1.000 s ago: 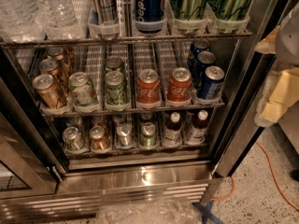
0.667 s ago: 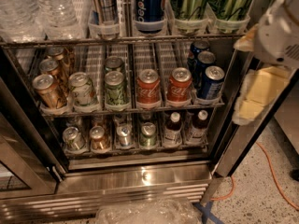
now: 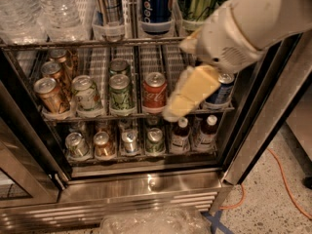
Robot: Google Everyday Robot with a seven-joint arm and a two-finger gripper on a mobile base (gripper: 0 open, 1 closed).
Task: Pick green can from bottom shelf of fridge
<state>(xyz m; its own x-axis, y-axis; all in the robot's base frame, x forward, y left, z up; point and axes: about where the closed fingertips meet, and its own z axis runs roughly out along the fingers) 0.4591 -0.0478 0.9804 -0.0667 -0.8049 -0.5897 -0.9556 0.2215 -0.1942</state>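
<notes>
The green can (image 3: 155,141) stands upright at the front of the bottom shelf (image 3: 141,156) of the fridge (image 3: 146,185), fourth from the left. A silver can (image 3: 129,141) is on its left and a brown white-capped bottle (image 3: 181,135) on its right. My gripper (image 3: 171,113), with pale yellow fingers on a white arm coming in from the upper right, hangs in front of the middle rack. It is just right of a red Coca-Cola can (image 3: 154,92), above the bottle, and up and right of the green can without touching it.
The middle rack holds gold cans (image 3: 48,94), leaf-patterned cans (image 3: 121,93) and a blue can (image 3: 222,89) partly behind my arm. Water bottles and tall cans fill the rack above. The dark door frame (image 3: 265,111) stands at the right. An orange cable (image 3: 287,182) and a plastic bag (image 3: 156,222) lie on the floor.
My arm has swung in from the right edge, leftward, to the front of the middle rack. It now covers a second Coca-Cola can and part of the blue cans.
</notes>
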